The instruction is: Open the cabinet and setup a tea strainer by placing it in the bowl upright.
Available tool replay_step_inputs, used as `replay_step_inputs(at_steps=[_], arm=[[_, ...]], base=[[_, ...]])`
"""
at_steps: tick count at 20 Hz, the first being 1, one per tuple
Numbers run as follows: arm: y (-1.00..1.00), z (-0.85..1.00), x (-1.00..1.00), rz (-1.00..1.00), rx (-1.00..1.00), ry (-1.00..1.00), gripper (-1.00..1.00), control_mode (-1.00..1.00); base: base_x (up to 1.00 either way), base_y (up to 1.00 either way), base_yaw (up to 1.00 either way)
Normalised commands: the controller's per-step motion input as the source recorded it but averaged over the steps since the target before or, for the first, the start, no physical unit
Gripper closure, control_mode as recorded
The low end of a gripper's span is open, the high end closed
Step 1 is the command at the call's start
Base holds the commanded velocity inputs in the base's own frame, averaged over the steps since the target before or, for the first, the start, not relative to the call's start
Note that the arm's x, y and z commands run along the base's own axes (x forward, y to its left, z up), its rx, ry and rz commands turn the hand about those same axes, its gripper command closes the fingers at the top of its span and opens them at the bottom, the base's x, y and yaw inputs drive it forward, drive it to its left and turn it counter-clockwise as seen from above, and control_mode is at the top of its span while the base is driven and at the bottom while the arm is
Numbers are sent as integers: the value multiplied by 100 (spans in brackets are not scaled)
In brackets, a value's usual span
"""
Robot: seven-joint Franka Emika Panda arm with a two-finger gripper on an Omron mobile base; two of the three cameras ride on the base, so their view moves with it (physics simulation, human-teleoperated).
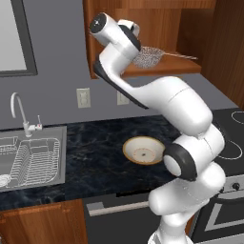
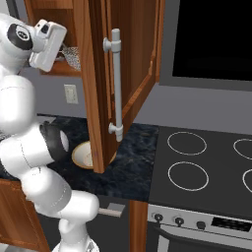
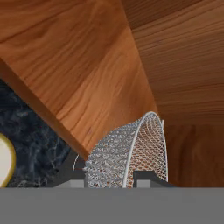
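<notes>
Cabinet [image 2: 125,74]: open, you may tick it. Tea strainer [image 3: 131,153]: clamped in your claw [image 3: 109,177] at the shelf [image 1: 167,69]. Bowl [image 1: 143,149]: on tabletop [image 1: 95,152], awaiting strainer.

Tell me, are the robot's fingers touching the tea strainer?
Touching. In the hand view the two dark fingers sit on either side of the tea strainer, its mesh squeezed between them with no gap. It is in the open cabinet.

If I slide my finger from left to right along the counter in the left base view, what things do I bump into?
Faucet → wire dish rack in the sink → bowl on the dark counter → the robot's white arm → stove rings.
</notes>
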Motion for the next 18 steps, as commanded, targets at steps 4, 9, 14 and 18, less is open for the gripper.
replay_step_inputs(at_steps=[4,9,14,18], arm=[[17,1,-100,-9,-5,-2,100,-100],[13,0,-100,-9,-2,0,100,-100],[10,-1,-100,-12,0,0,100,-100],[0,-12,-100,-9,0,0,100,-100]], base=[[0,0,0],[0,0,0],[0,0,0],[0,0,0]])
